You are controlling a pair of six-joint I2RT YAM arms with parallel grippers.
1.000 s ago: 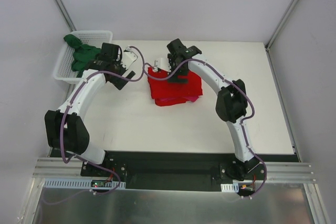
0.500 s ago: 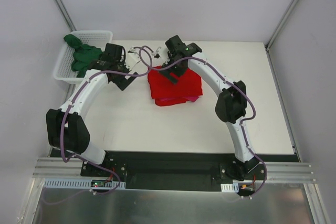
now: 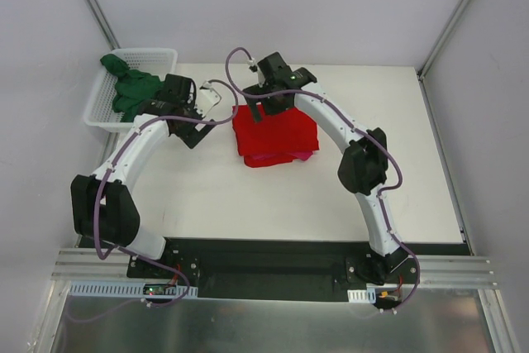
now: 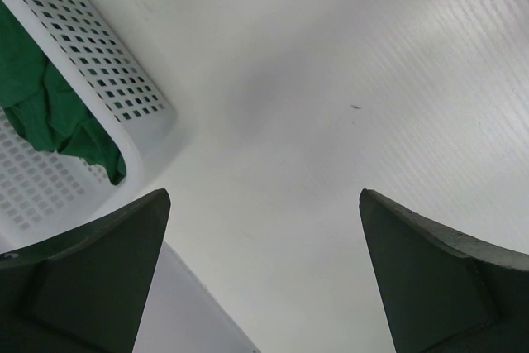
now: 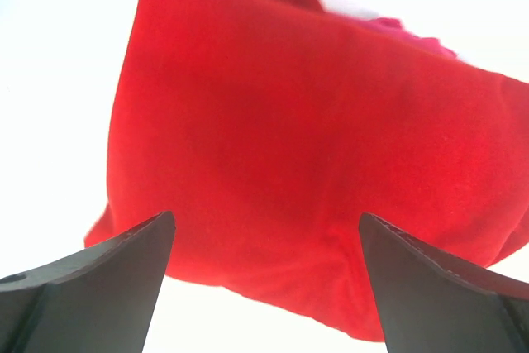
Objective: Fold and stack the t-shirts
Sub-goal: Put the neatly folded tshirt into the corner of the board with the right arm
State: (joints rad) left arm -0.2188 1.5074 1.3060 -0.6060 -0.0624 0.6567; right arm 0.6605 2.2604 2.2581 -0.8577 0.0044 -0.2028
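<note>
I see the red t-shirt (image 3: 275, 136) lying folded near the middle of the table (image 3: 273, 204), a rough square with a soft wrinkle or two. Under it sits the magenta-pink t-shirt (image 3: 304, 155), peeking out only along the right and near edges of the red one. The dark green t-shirt (image 3: 131, 88) is crumpled in the white mesh basket (image 3: 157, 57) at the table's far-left corner, one bit of it draped over the far rim.

My right gripper (image 3: 254, 107) hangs over the far-left corner of the red t-shirt. Its wrist camera looks down on red cloth between two fingers (image 5: 99, 274) spread wide with nothing between them. That arm rises from its base at the near right, bends at an elbow out to the right, and its forearm sweeps left over the stack's far edge.

My left gripper (image 3: 213, 95) sits just right of the basket, above bare table, jaws wide and empty. Its wrist view shows the basket's corner and green cloth to the left of the fingers. The left arm climbs from the near-left base, elbows outward at the left edge, and reaches up and right.
</note>
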